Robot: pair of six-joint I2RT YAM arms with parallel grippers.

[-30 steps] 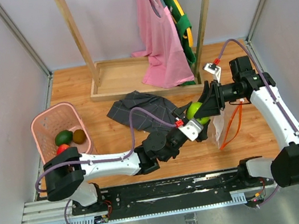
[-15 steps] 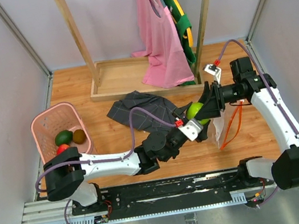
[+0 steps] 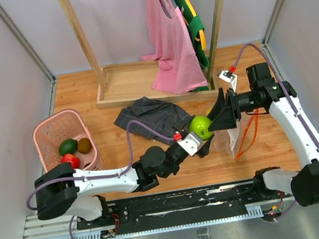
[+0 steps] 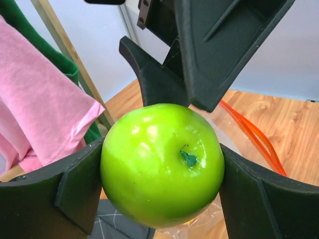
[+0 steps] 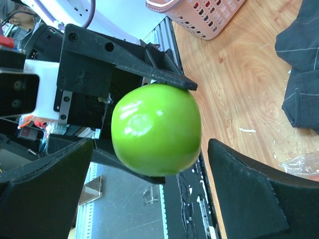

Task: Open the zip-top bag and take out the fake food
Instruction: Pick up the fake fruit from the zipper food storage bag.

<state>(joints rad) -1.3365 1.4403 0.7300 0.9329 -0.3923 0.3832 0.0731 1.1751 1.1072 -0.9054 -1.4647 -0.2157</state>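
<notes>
A lime-green apple [image 3: 200,126], one piece of the fake food, hangs in the air over the table's middle. My left gripper [image 4: 162,172] is shut on it, one finger [image 4: 75,189] pressed on each side. My right gripper [image 5: 152,194] faces the apple [image 5: 156,129] from the right, open wide, its fingers [image 5: 259,199] apart from the fruit. The zip-top bag [image 3: 236,138] lies crumpled under the right gripper [image 3: 221,116], its orange zip strip [image 3: 249,130] trailing loose. The bag's plastic [image 4: 234,127] shows behind the apple [image 4: 162,164].
A pink basket [image 3: 47,128] at the left holds a dark green fruit [image 3: 67,147], a brownish one [image 3: 84,145] and a red one [image 3: 70,162]. A grey checked cloth [image 3: 150,116] lies mid-table. A wooden clothes rack [image 3: 141,85] with a pink garment [image 3: 172,49] stands behind.
My right gripper has opened wide and let go of the green apple. My left gripper, still shut on it, has drawn it leftward and nearer, away from the right fingers.
</notes>
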